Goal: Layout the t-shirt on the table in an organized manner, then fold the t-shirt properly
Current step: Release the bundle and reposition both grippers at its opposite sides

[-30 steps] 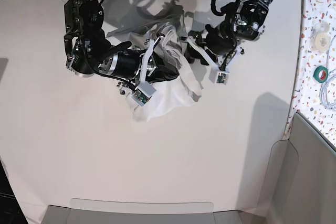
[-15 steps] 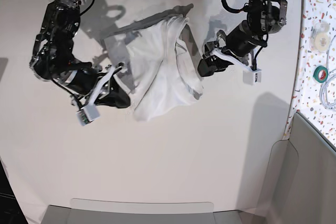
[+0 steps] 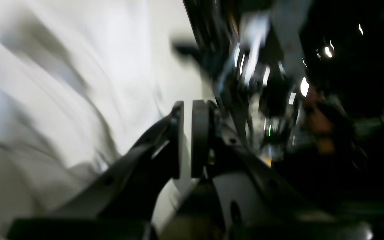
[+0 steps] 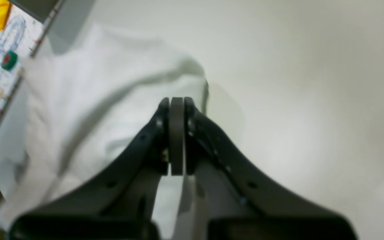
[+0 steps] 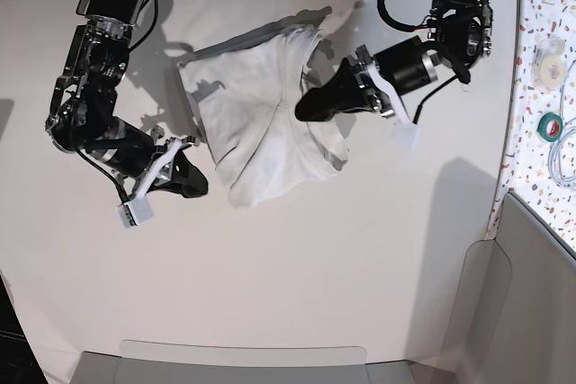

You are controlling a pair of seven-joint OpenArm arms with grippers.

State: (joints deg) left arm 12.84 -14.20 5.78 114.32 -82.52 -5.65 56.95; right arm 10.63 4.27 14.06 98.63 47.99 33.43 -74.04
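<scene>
The white t-shirt (image 5: 256, 128) lies crumpled and partly spread on the off-white table (image 5: 297, 267), in the upper middle of the base view. My left gripper (image 5: 303, 107) reaches in from the right and is held above the shirt's right part. In the blurred left wrist view its jaws (image 3: 187, 140) stand almost together with a thin white strip between the pads, and shirt fabric (image 3: 62, 83) fills the left. My right gripper (image 5: 196, 183) sits just left of the shirt's lower edge. It is shut (image 4: 177, 133) with nothing between the pads, and the shirt (image 4: 78, 106) lies beyond it.
A speckled terrazzo panel (image 5: 540, 6) borders the table's right side, carrying a green tape roll (image 5: 550, 125), a clear tape roll (image 5: 546, 60) and a white cable (image 5: 565, 159). Grey bin walls stand at the front edge (image 5: 243, 357) and the right corner (image 5: 531, 294).
The left gripper rose and swung left to above the shirt and its jaws closed. The right arm withdrew left off the shirt, which went from bunched to more spread.
</scene>
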